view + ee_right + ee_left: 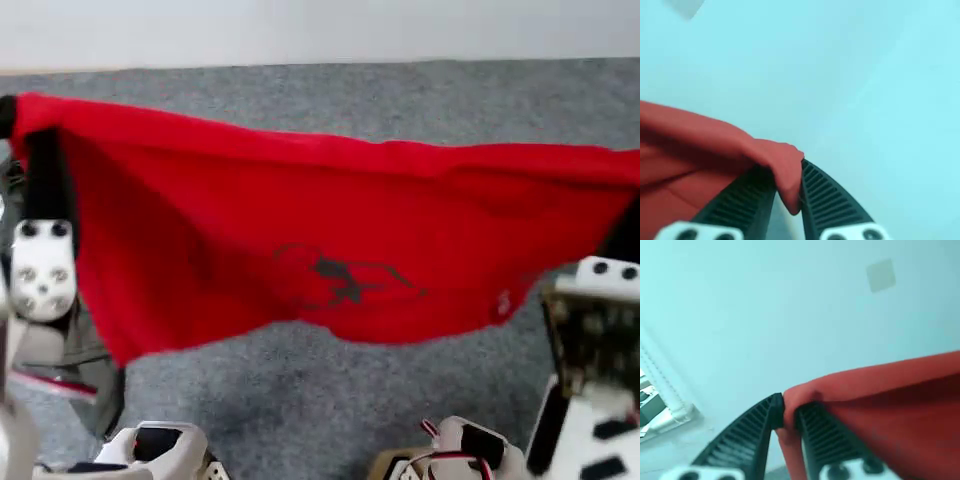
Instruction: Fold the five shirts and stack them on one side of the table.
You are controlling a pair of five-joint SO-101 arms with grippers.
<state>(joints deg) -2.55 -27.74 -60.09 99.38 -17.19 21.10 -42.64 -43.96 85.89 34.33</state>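
Left tool [785, 415]: grasping red shirt [330, 220] corner.
Right tool [788, 186]: grasping other end.
Long axis: tool to tool, above table [300, 400].

- The raised red shirt [300, 220] hides the middle of the grey table [400, 100] from us, and its right end runs past the right edge of the high view.
- We cannot make out the dark print [340, 275] on it; it is too blurred.
- A dark olive cloth [100, 370] at near left is partly covered by the shirt and an arm [42, 270], so we cannot tell its shape.
- In both wrist views the shirt is cut off at the edge.
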